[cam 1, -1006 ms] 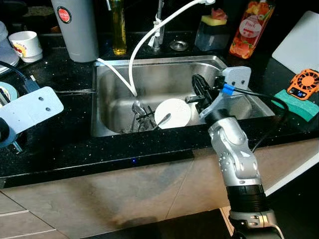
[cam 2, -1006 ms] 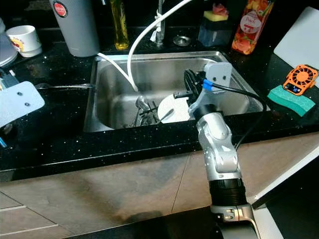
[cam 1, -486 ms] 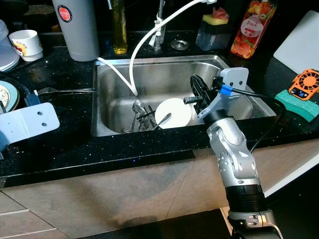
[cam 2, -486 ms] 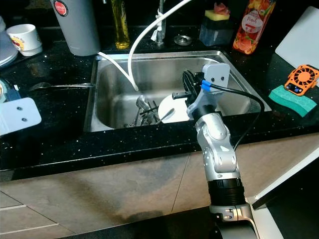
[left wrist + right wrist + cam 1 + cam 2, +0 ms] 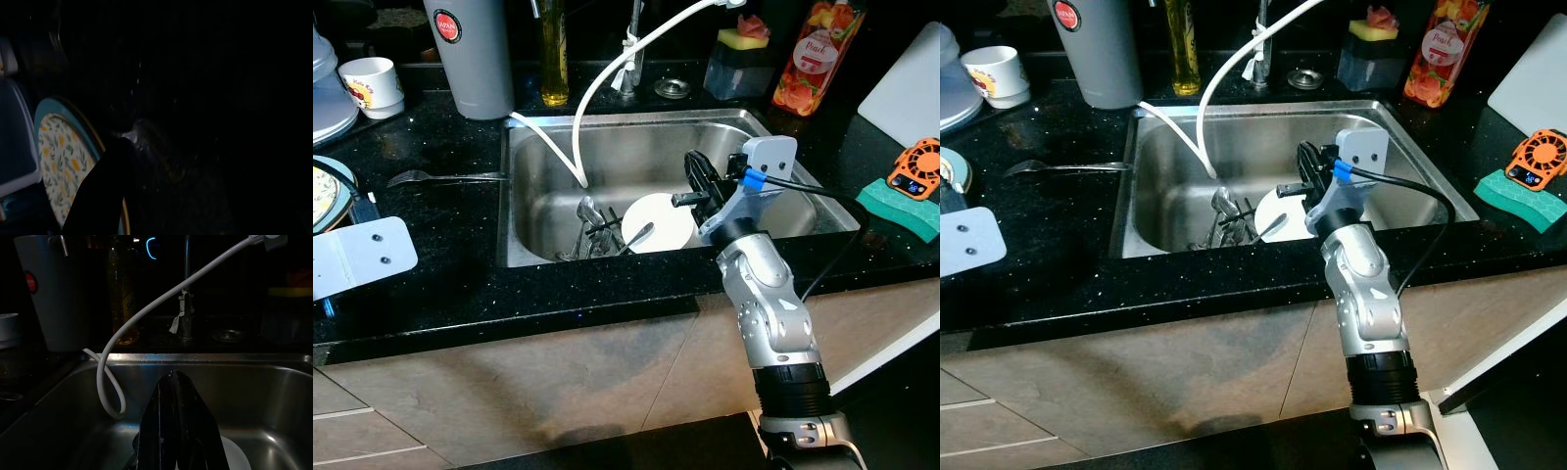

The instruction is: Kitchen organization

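Observation:
A white plate (image 5: pixel 658 221) leans in the steel sink (image 5: pixel 636 119) beside a heap of cutlery (image 5: pixel 592 230). My right gripper (image 5: pixel 698 181) hovers over the plate's right edge. In the right wrist view its fingertips (image 5: pixel 173 382) are shut together with nothing between them. A fork (image 5: pixel 440 178) lies on the black counter left of the sink. Farther left sits a teal-rimmed floral plate (image 5: pixel 325 186). My left arm (image 5: pixel 357 257) hangs over the left part of the counter. In the dark left wrist view my left gripper (image 5: pixel 105 186) is close to the floral plate (image 5: pixel 58 161).
A white hose (image 5: pixel 597 88) loops from the tap into the sink. Behind the sink stand a grey tumbler (image 5: pixel 470 54), a mug (image 5: pixel 372 83), an oil bottle (image 5: pixel 556 59), a sponge holder (image 5: pixel 739 59) and a red bottle (image 5: pixel 808 49). A green sponge (image 5: pixel 911 201), an orange fan (image 5: pixel 918 166) and a white board (image 5: pixel 906 83) lie right.
My left arm has drawn back toward the left and the counter's front edge, uncovering the fork and the floral plate. The right gripper has stayed over the white plate.

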Robot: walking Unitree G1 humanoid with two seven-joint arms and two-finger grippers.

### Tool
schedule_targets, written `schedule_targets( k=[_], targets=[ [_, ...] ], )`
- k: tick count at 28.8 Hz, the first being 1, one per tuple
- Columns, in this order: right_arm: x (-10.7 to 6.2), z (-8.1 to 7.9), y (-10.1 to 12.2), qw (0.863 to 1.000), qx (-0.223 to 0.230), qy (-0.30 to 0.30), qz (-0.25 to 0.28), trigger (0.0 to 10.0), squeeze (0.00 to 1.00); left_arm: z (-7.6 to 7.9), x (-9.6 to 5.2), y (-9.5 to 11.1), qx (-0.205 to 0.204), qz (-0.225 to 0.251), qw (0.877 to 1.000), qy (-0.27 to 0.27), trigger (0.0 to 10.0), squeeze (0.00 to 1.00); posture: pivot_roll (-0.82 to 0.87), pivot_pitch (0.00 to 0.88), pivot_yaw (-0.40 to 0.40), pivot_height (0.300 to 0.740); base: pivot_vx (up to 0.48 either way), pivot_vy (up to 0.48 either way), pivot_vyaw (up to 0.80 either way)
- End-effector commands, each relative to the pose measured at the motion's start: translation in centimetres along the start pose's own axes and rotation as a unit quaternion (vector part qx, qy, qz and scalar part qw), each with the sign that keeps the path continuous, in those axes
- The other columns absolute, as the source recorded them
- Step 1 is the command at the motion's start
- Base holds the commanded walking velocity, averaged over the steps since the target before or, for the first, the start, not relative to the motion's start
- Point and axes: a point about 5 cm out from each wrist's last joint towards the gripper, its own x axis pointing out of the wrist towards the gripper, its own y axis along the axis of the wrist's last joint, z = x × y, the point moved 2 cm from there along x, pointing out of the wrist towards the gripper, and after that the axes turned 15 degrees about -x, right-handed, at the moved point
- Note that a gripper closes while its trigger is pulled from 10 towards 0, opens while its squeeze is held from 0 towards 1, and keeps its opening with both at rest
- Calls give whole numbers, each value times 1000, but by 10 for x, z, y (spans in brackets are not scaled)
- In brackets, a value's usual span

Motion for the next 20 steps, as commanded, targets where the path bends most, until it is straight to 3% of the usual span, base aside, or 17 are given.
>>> schedule_targets(
  k=[1,5,6,7,8,9,10,12,13,14,20],
  targets=[
    [0,1,-1,1000,4,-5,1,10000,0,-2,3,-10,9,-32,999,3,10000,0,243,86,-32,740,0,0,0],
    [1,1,0,1000,5,-5,3,10000,0,-3,9,-16,8,-41,999,9,10000,0,239,81,-33,740,0,0,0],
    [1,1,0,1000,6,-5,3,10000,0,-4,12,-18,12,-45,999,16,9451,0,239,81,-33,740,0,0,0],
    [1,1,0,1000,5,-6,4,10000,0,-3,16,-21,13,-46,999,18,4549,0,239,81,-33,740,0,0,0],
    [1,1,0,1000,5,-6,4,10000,0,-3,16,-21,13,-46,999,18,4549,0,239,81,-33,740,0,0,0],
    [1,2,0,1000,5,-7,4,10000,0,-1,22,-22,8,-44,999,16,3647,0,229,77,-33,740,0,0,0],
    [1,2,0,1000,5,-7,4,10000,0,-1,22,-22,8,-44,999,16,3647,0,229,77,-33,740,0,0,0],
    [1,2,1,1000,4,-8,5,10000,0,10,38,-23,-9,-27,1000,-5,2314,0,216,73,-32,740,0,0,0],
    [1,2,1,1000,4,-8,5,10000,0,10,38,-23,-9,-27,1000,-5,2314,0,216,73,-32,740,0,0,0],
    [1,3,2,1000,2,-9,7,10000,0,16,46,-21,-12,-16,1000,-14,0,0,216,73,-32,740,0,0,0],
    [0,6,3,1000,-1,-13,9,10000,0,14,48,-14,-7,4,1000,-13,0,0,204,65,-28,740,0,0,0]
  ],
)
